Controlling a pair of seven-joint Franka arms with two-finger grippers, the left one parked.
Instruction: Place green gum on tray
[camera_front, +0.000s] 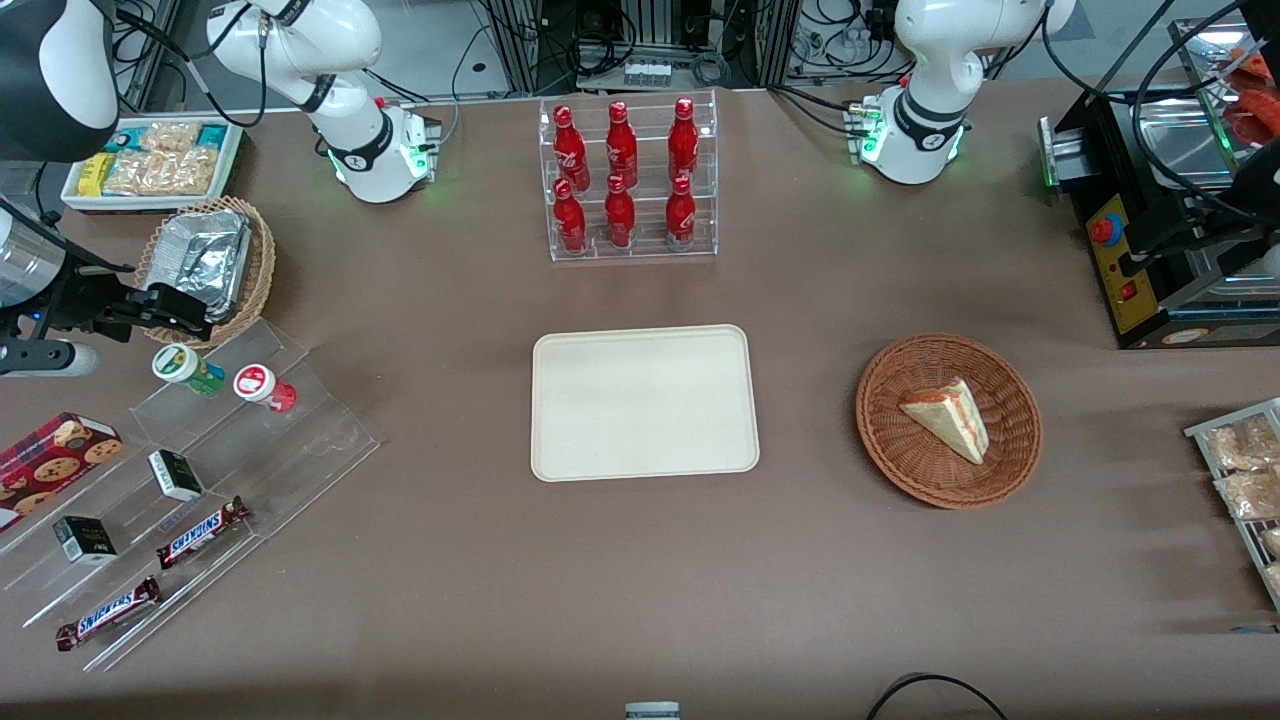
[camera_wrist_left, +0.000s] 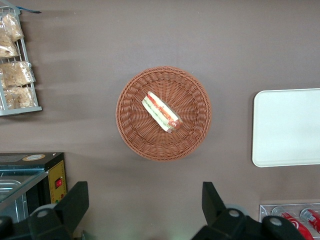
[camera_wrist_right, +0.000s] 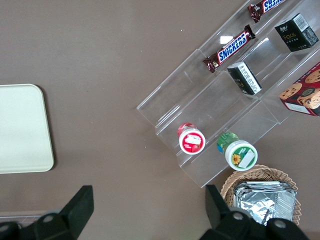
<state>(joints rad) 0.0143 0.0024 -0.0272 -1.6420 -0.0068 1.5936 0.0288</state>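
So the green gum (camera_front: 188, 369) is sitting on the top step of the clear acrylic stepped rack (camera_front: 200, 480), over at the working arm's end of the worktop (camera_front: 640, 580). Right beside it on the next step down, not touching, is the red bottle (camera_front: 264, 387) with the red-and-white lid. Lower steps of the rack hold two small black boxes (camera_front: 176, 475) and two Snickers bars (camera_front: 203, 531), and a cookie box (camera_front: 50, 455) lies at the rack's outer end.

The pincer (camera_front: 170, 310) hangs high above the worktop, well clear of the green gum and the wicker basket (camera_front: 258, 270) with the foil container. In the right wrist view both fingers (camera_wrist_right: 80, 207) stand wide apart with nothing between them, so it's fully open and holding nothing.

The tray (camera_front: 644, 402) lies flat mid-worktop, well apart from the gum. A rack of red soda bottles (camera_front: 628, 180) stands farther from the front camera than the tray
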